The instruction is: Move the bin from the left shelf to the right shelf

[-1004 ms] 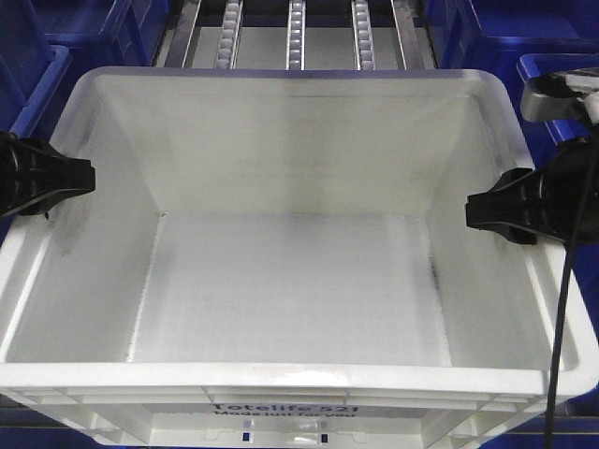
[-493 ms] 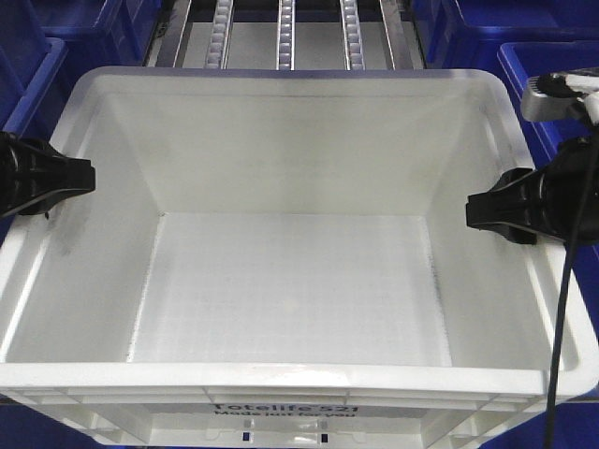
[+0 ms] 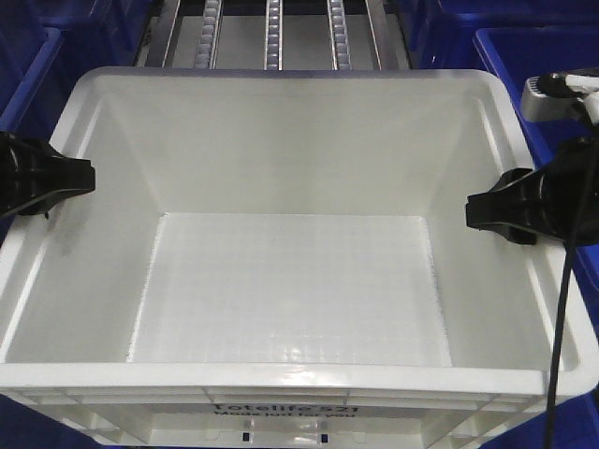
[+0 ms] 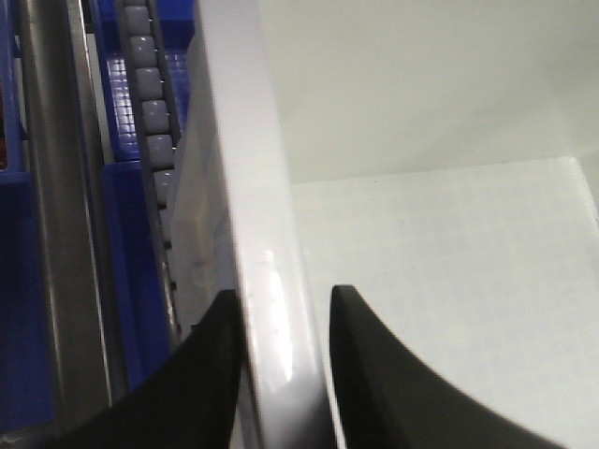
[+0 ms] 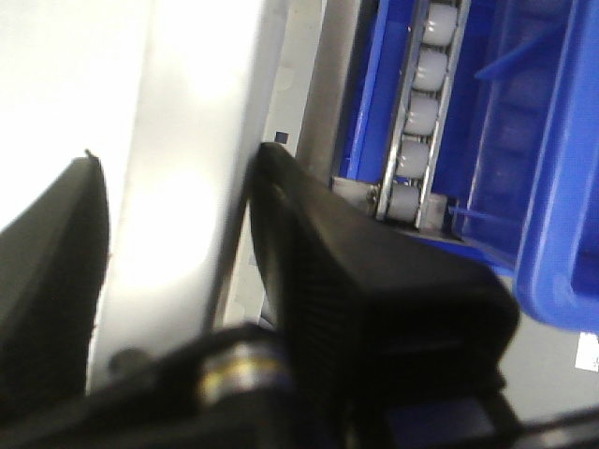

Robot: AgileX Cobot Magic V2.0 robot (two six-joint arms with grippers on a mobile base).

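The white bin (image 3: 290,281) fills the front view, open side up and with nothing inside, its black print showing on the near wall. My left gripper (image 3: 73,180) is shut on the bin's left rim (image 4: 253,187), one finger outside the wall and one inside. My right gripper (image 3: 489,211) is shut on the right rim (image 5: 192,103) in the same way. The left gripper (image 4: 281,297) and the right gripper (image 5: 178,157) each straddle the thick white rim in their wrist views.
Metal roller tracks (image 3: 271,33) of the shelf run away behind the bin. Dark blue bins stand at the back right (image 3: 529,56) and back left (image 3: 28,56). A roller strip (image 4: 150,103) lies left of the bin, and another (image 5: 421,122) beside a blue bin (image 5: 557,187) on the right.
The roller tracks and blue bins behind have slid leftward in the front view, and more of the right blue bin shows. Both grippers keep the same hold on the bin.
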